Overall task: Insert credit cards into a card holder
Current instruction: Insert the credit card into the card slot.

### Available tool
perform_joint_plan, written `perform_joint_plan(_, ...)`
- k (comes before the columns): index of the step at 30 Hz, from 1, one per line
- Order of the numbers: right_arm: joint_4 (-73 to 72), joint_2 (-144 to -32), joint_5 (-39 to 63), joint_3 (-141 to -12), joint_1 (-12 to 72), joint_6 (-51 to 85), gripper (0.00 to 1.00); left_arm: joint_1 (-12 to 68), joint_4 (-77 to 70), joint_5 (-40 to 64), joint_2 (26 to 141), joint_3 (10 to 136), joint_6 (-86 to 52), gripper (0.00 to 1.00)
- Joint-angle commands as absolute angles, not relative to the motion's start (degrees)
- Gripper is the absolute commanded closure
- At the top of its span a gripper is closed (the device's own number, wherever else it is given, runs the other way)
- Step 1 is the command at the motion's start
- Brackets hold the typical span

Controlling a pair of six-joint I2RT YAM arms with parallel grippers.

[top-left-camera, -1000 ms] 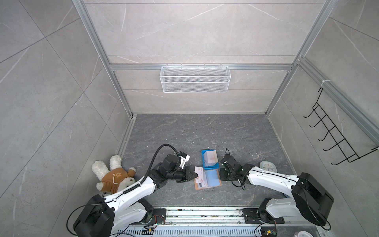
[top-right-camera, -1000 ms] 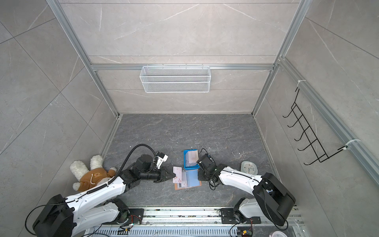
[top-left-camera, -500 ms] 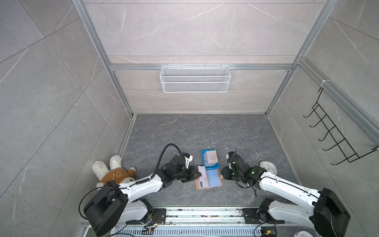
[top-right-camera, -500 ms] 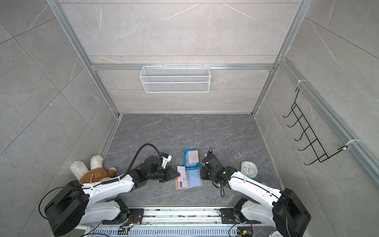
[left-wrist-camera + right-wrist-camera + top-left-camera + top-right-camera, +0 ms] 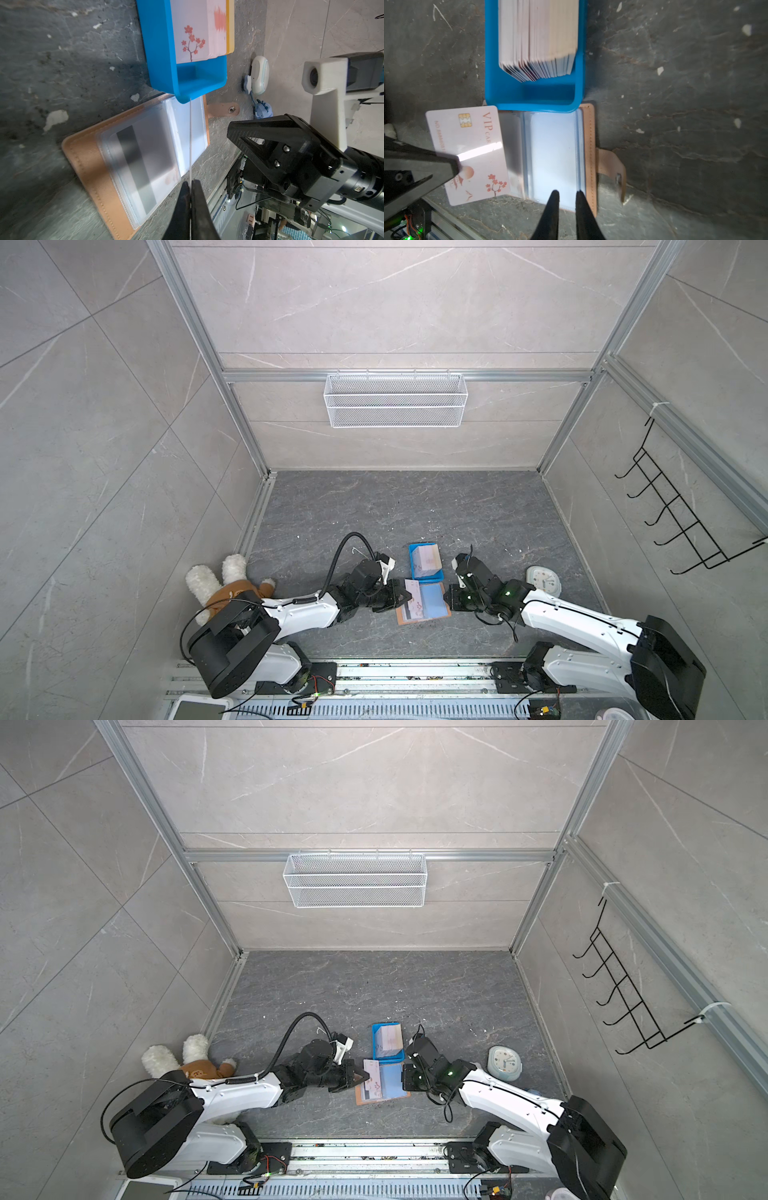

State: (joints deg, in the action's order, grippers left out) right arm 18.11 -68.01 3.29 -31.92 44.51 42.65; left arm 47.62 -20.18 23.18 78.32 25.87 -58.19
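- The left gripper (image 5: 190, 184) is clamped tight on one credit card (image 5: 471, 149), pinching it near one edge. The card hangs just over the open card holder (image 5: 87, 166), above the half nearer the left arm.
- The right gripper (image 5: 566, 193) has its jaws a narrow gap apart, with nothing visible between them. Its tips sit at the edge of the clear sleeves (image 5: 554, 149).
- Risk: the card is thin, stiff and glossy, and held by a small pinch only. It may pivot or slip if its leading edge butts a sleeve rim.
- Risk: the sleeves are limp, bluish, see-through plastic lying flat on one another. A mouth that is not lifted could send the card over the top or between the wrong layers.
- Risk: the holder lies loose on the worktop (image 5: 675, 83), so a sideways push could shove it unless something pins it.
- Risk: the two grippers face each other closely across the holder and could collide.
- The holder is tan and leather-like, with a stitched border, rounded corners and a tab (image 5: 612, 166) carrying a metal snap. One sleeve already shows a card with a dark stripe (image 5: 135, 164).
- The blue tray (image 5: 492, 62) is rigid plastic, just beside the holder and perhaps touching it. It holds a leaning stack of cards (image 5: 537, 37) standing on edge.
- The worktop is dark grey, stone-veined and flecked with pale chips.
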Motion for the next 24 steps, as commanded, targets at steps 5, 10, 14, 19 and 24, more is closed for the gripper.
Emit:
perform_joint_plan(5, 16.35, -73.19, 2.12, -30.87, 44.9, 44.39, 0.84, 47.83, -25.17, 21.58, 79.05, 24.68, -61.54, 1.0)
perform_joint_plan(10, 17.01, -74.63, 0.3, -30.66, 45.23, 44.78, 0.86, 47.82, -28.31, 22.03, 79.95, 23.42, -63.87, 1.0)
perform_joint_plan(14, 16.7, -74.2, -0.18, -29.67, 45.83, 45.39, 0.87, 47.99, -31.0, 22.74, 81.48, 23.01, -65.25, 1.0)
perform_joint_plan(19, 16.61, -74.4, -0.58, -29.1, 46.47, 45.79, 0.87, 48.45, -32.94, 22.36, 83.62, 22.54, -66.63, 1.0)
perform_joint_plan(24, 16.44, -74.69, -1.33, -28.74, 47.45, 46.33, 0.88, 49.34, -34.71, 21.47, 84.03, 21.46, -67.68, 1.0)
